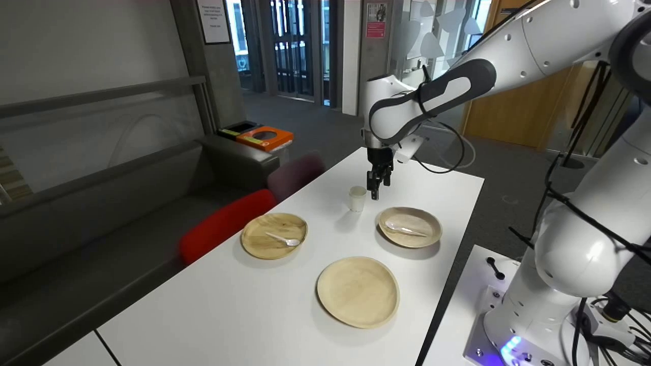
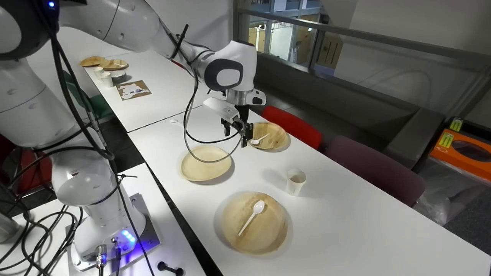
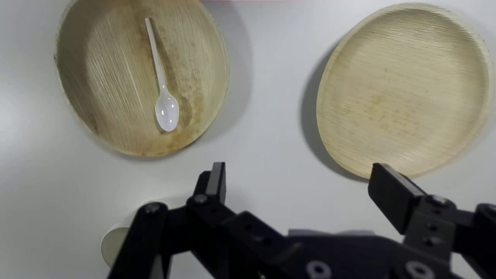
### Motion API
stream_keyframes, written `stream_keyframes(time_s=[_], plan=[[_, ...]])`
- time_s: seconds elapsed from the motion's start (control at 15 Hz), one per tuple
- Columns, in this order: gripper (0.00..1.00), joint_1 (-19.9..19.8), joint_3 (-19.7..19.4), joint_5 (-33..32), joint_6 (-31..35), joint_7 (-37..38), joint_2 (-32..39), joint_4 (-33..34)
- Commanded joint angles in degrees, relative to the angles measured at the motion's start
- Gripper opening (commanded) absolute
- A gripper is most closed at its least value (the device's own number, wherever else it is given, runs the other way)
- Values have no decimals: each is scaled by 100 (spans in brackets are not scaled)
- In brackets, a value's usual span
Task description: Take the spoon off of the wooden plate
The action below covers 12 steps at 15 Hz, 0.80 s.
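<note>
Below the matt gripper (image 3: 300, 167), we note the following: spoon (image 3: 167, 111), glossy plastic; wooden plate (image 3: 118, 95), visibly grained; pale plate (image 3: 403, 85), matt wood; cup (image 3: 112, 242), smooth, paper-like; table (image 3: 267, 116), smooth, faintly reflective.

Standing at the seam (image 1: 108, 347) end of the tabletop (image 1: 213, 315), I note robot base (image 1: 544, 320) off the right edge, chairs (image 1: 229, 223) along the left. Wooden plate (image 1: 417, 218) near the right edge, spoon (image 3: 164, 93) lying in it. Cup (image 1: 357, 199) left of that plate, between it and the left edge, nearest of these to the far left corner. Second plate (image 1: 358, 292) before the wooden plate, also near the right edge. Third plate (image 1: 277, 224) roughly across from the second, close to the left edge, second spoon (image 1: 290, 242) in it.
</note>
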Motion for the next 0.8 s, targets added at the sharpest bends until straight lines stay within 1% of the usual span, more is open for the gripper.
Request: stream_keyframes(time_s=[0.0, 0.13, 0.4, 0.53, 0.67, 0.73], plan=[[100, -51, 131, -120, 165, 627, 616, 197], [100, -123, 89, -222, 308, 929, 1034, 342], [100, -249, -102, -646, 671, 1026, 1911, 879], [100, -306, -203, -833, 507, 755, 2287, 1246], [100, -382, -255, -1033, 89, 163, 2616, 1611], [100, -412, -268, -1059, 30, -23, 2741, 1760]])
